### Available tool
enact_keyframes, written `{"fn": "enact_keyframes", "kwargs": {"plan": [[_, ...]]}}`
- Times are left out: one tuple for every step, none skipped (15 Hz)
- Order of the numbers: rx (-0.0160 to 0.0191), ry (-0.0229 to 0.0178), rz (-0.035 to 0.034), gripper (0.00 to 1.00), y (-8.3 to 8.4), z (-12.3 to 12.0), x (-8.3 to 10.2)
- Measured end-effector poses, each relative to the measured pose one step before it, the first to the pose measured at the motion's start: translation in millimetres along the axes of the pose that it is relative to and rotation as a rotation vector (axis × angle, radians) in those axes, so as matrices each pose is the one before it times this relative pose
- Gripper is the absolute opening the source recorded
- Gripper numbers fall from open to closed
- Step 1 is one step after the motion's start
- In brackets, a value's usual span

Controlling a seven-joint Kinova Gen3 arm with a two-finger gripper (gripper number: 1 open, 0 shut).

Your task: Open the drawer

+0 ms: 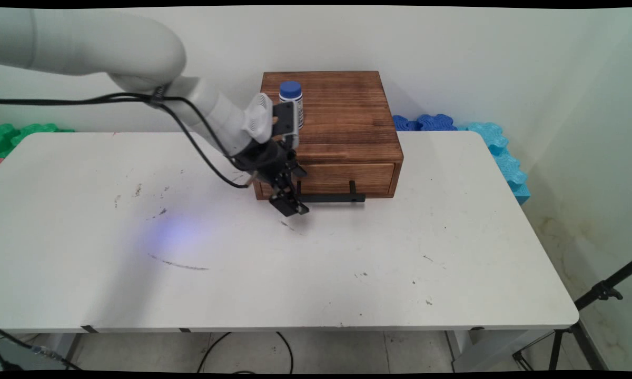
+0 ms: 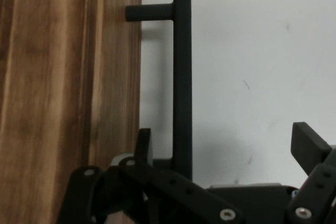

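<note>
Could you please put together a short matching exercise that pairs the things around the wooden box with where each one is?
Things:
1. bottle
2. handle
3. gripper
4. foam mats

Places:
A. at the handle's left end, fingers either side of the bar
B. on top of the wooden box
C. behind the table's far right edge
D. across the drawer front

Pairs: 1-B, 2-D, 3-A, 4-C

1 wood drawer box | 1 blue-cap bottle | 1 black handle | 1 table
</note>
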Motion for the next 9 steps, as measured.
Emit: {"fn": "enact_keyframes", "kwargs": {"plan": [[0.00132,-0.00491,-0.00676,1.00,-0.02,6.08,2.77],[0.00155,-0.00601,-0.00834,1.00,0.01,7.96,3.66],[0.00067,-0.00435,-0.00607,1.00,0.05,5.64,2.22],[0.00013,-0.00275,-0.00371,1.00,0.11,3.73,1.61],[-0.00008,-0.00394,-0.00485,1.00,0.41,5.22,1.77],[-0.00020,-0.00257,-0.00300,1.00,0.33,3.25,1.03],[-0.00102,-0.00395,-0.00374,1.00,0.62,4.82,1.30],[-0.00083,-0.00264,-0.00249,1.00,0.41,3.07,0.78],[-0.00096,-0.00359,-0.00312,1.00,0.56,4.40,0.91]]}}
